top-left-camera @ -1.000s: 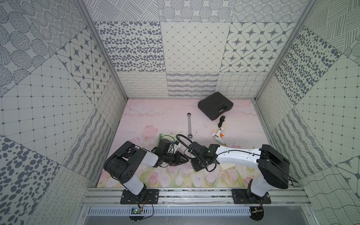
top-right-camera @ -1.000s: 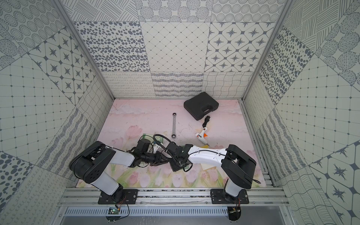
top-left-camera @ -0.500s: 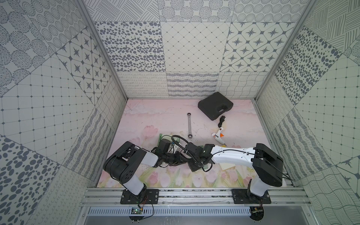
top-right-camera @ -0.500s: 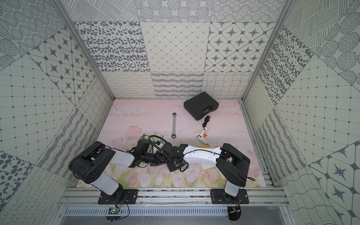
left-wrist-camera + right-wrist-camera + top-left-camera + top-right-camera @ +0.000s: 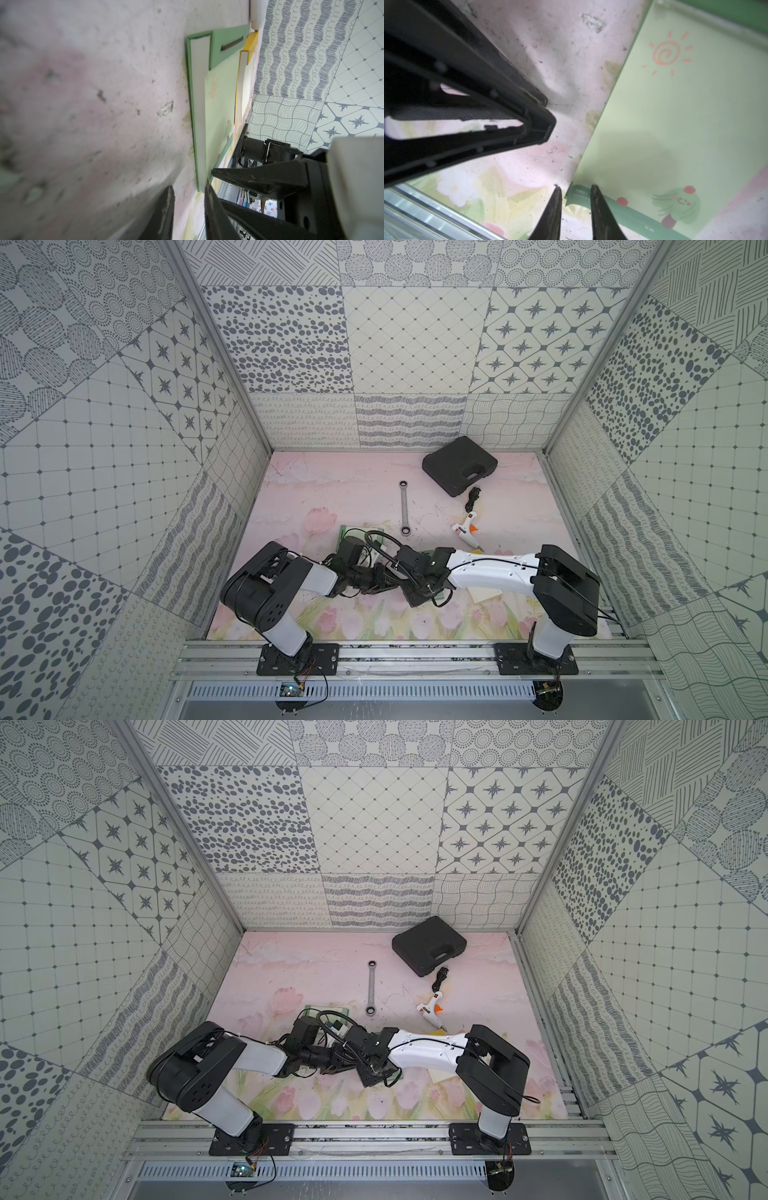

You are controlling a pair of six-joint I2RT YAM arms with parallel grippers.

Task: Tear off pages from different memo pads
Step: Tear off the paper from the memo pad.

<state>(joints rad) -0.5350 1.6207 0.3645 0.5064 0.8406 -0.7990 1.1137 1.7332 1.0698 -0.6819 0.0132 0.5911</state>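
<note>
Pink floral mat, black case, wrench, glue gun, memo pads

Black-and-white arms, looping black cables

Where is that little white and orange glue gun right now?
In both top views the glue gun lies on the pink mat, right of the wrench, between the black case farther back and the right arm in front.

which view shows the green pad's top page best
Right wrist view: the top page lies face-on, sun and tree drawings clear. Left wrist view sees it obliquely; in both top views the arms mostly hide it.
</note>
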